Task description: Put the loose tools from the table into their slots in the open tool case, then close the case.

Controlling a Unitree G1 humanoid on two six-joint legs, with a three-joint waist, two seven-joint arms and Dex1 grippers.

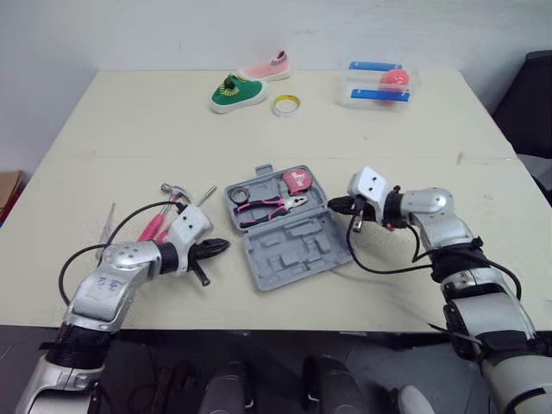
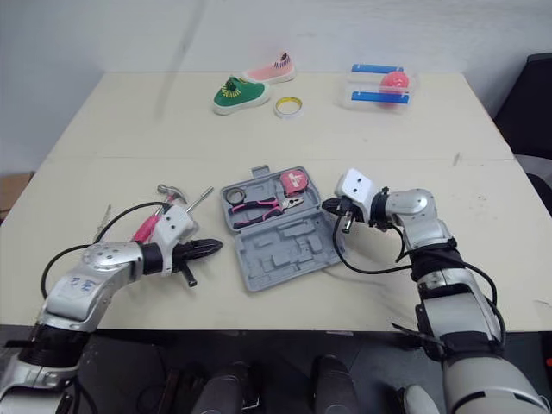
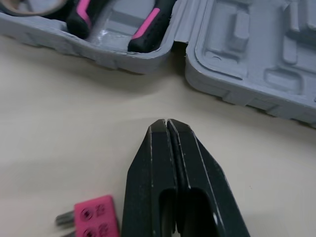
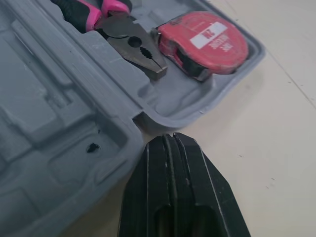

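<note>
You have the grey plastic tool case (image 1: 293,250) lying open near the middle of the table (image 1: 129,112), its two halves flat and turned at a slant to the table's edge. The far half holds a pair of pliers (image 1: 272,205) with pink-and-black handles, a red tape measure (image 1: 298,179) in its right corner, and a small dark ring (image 1: 239,195) in its left corner. The near half is bare moulded recesses. To the left of the case lie the loose tools: a pink-handled hammer (image 1: 153,227), a slim screwdriver (image 1: 205,196) just beyond it, and a small pink bit holder (image 3: 96,217) beside your left gripper. Your left gripper (image 1: 222,247) sits low over the table just off the case's left side, its two black fingers pressed together with nothing between them and their tips pointing at the hinge gap between the halves. Your right gripper (image 1: 335,204) is just beside the case's right edge, by the corner with the tape measure, its fingers likewise closed and empty. Whether it touches the case, you cannot tell. Well beyond, at the far side of the table, are a green shoe (image 1: 237,92), a pink shoe (image 1: 267,67), a roll of tape (image 1: 285,105) and a clear container (image 1: 378,84).
</note>
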